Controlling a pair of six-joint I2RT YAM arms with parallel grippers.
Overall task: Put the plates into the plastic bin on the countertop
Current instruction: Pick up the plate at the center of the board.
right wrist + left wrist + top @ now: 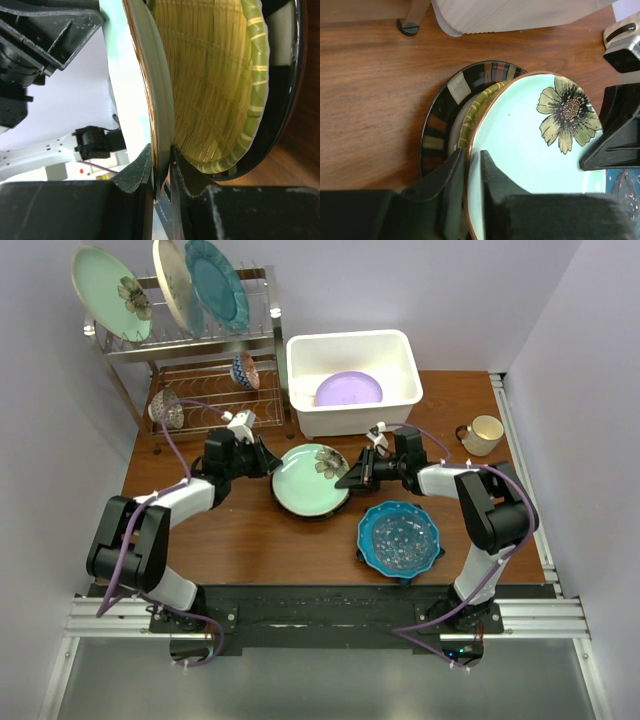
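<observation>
On the countertop [250, 540], the right gripper [347, 480] pinches the rim of the mint plate [305, 490], while the left gripper [274, 462] straddles the opposite rim, fingers slightly parted.

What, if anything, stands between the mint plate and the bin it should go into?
Nothing visible does. Only bare countertop lies between the mint plate and the bin, whose near wall the plate must clear. A lilac plate already lies on the bin's floor.

Dark-rimmed plate [445, 107] and green-edged woven dish [472, 114] mostly hidden under the mint flower plate [520, 150], itself cut off below.
</observation>
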